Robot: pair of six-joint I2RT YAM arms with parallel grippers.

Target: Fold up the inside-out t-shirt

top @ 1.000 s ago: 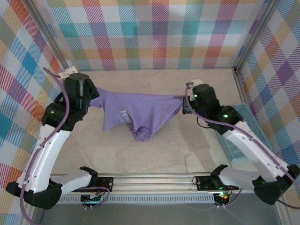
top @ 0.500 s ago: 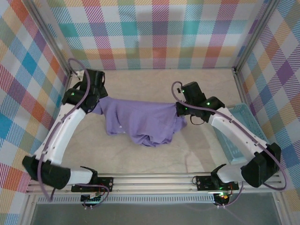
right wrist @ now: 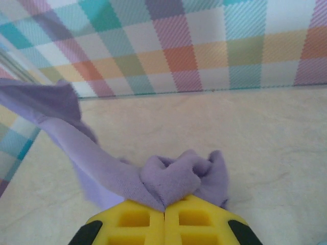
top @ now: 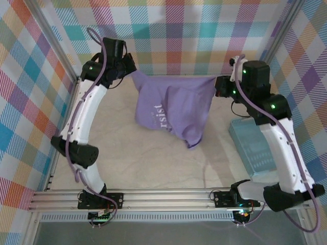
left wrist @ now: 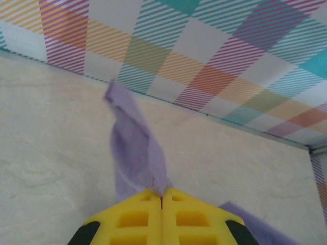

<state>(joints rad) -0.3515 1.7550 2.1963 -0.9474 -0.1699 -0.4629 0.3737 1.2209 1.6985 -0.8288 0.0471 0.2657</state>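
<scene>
**A:** Where is the inside-out t-shirt [top: 176, 104]?

**B:** It is strung between the two arms over the far half of the table [top: 127, 163], around twelve o'clock in the overhead view. Its top edge runs nearly taut from gripper to gripper. The rest hangs below, with a tail drooping toward five o'clock. I cannot tell whether that tail touches the tabletop.

**A:** And the left gripper [top: 132, 72]?

**B:** It sits at about eleven o'clock, clenched on one end of the shirt's top edge. In its wrist view the yellow fingers [left wrist: 135, 219] meet, pinching a twisted strip of purple cloth that rises toward twelve o'clock.

**A:** The right gripper [top: 218, 84]?

**B:** At one o'clock, likewise clamped on the opposite end. A bunch of fabric bulges just above its closed yellow fingers [right wrist: 199, 220], and a band stretches off toward ten o'clock.

**A:** Anything else?

**B:** There is pale lettering on the cloth, only partly legible. A light blue basket [top: 254, 148] lies at four o'clock beside the right arm, apart from the shirt.
</scene>
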